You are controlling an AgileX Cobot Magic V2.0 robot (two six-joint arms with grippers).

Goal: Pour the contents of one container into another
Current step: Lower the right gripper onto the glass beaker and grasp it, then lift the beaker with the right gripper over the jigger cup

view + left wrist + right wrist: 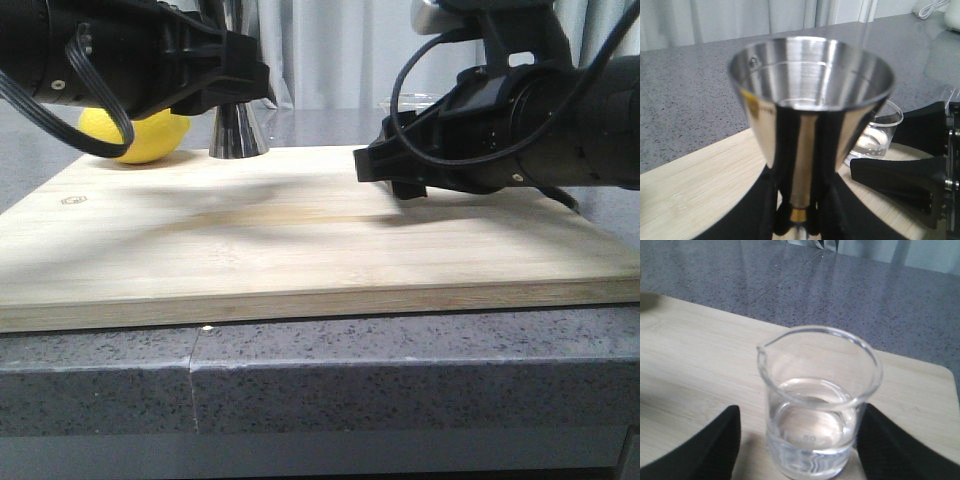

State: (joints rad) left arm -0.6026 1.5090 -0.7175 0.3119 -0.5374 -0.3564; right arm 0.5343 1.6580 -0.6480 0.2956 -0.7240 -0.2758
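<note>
The steel jigger [810,85] stands upright at the back of the wooden board [300,250]; its lower cone [239,135] and part of its upper cone show in the front view. My left gripper [801,215] is shut on its narrow waist, and the cup looks empty. The clear glass beaker [817,405] holds some clear liquid and stands on the board just right of the jigger [875,135]. My right gripper [801,407] is open, with a finger on each side of the beaker's lower wall and a gap at one side. In the front view the right gripper [375,165] hides the beaker.
A yellow lemon [140,138] lies at the board's back left, beside the jigger. The board rests on a speckled grey counter [400,360] that extends behind it. A white object [952,15] sits far back on the counter.
</note>
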